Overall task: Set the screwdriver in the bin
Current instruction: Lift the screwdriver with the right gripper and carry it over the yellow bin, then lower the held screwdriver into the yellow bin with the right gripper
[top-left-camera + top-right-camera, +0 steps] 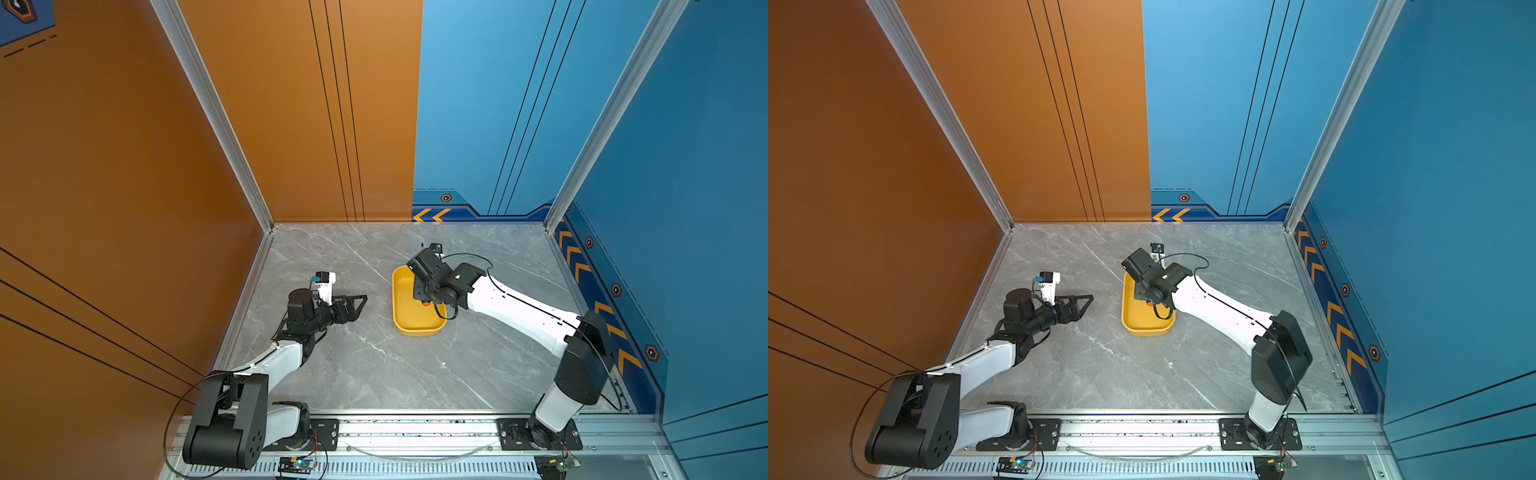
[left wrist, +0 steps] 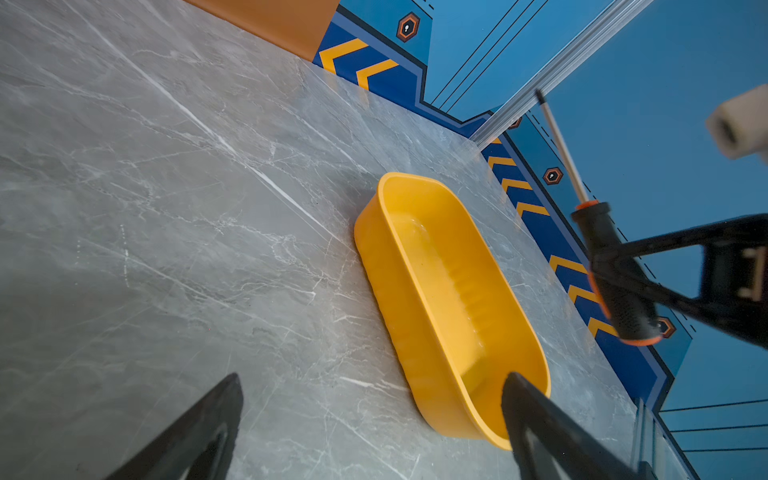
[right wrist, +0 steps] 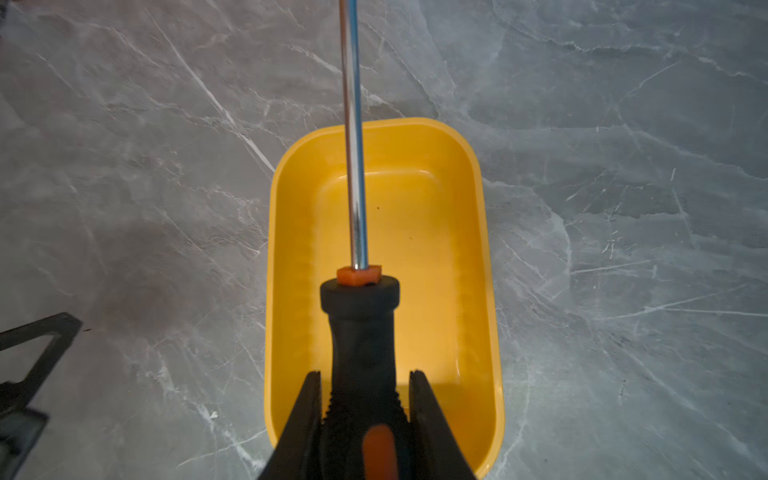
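Observation:
The screwdriver (image 3: 360, 328), with a black handle, orange collar and shiny shaft, hangs over the yellow bin (image 3: 449, 216). My right gripper (image 3: 365, 374) is shut on its handle, and the shaft points out past the bin's far rim. From the left wrist view the screwdriver (image 2: 614, 266) is held tilted in the air beside the bin (image 2: 436, 270). In both top views the right gripper (image 1: 419, 291) (image 1: 1140, 291) covers part of the bin (image 1: 405, 309) (image 1: 1133, 318). My left gripper (image 2: 372, 377) (image 1: 359, 301) is open and holds nothing, above the table to the left of the bin.
The grey marble table (image 1: 374, 374) is walled by an orange panel (image 1: 124, 166) on the left and blue panels (image 1: 685, 166) at the back right. A metal rail (image 1: 415, 432) carrying both arm bases runs along the front edge.

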Available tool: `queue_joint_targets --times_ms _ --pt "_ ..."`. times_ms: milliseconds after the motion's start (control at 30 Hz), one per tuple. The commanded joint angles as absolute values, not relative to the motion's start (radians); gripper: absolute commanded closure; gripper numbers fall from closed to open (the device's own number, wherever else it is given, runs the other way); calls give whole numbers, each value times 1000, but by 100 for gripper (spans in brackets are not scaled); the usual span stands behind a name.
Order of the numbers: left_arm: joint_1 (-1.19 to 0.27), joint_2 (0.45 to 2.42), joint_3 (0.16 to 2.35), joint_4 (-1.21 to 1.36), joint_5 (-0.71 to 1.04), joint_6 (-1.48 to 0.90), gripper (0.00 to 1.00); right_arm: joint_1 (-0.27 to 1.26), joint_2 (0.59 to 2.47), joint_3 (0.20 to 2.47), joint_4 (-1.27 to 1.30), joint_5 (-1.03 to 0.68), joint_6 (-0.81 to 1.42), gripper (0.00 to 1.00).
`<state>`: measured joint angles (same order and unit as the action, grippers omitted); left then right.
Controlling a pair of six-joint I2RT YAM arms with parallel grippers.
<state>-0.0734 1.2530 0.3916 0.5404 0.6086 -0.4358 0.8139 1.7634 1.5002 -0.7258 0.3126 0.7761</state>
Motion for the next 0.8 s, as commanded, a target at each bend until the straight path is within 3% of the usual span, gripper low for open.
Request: queue_joint_targets --times_ms 0,767 --pt "-77 1244 419 523 638 -423 2 824 1822 1543 -775 360 795 100" --pt "-78 1230 412 522 620 -416 2 827 2025 1555 -774 350 836 100"
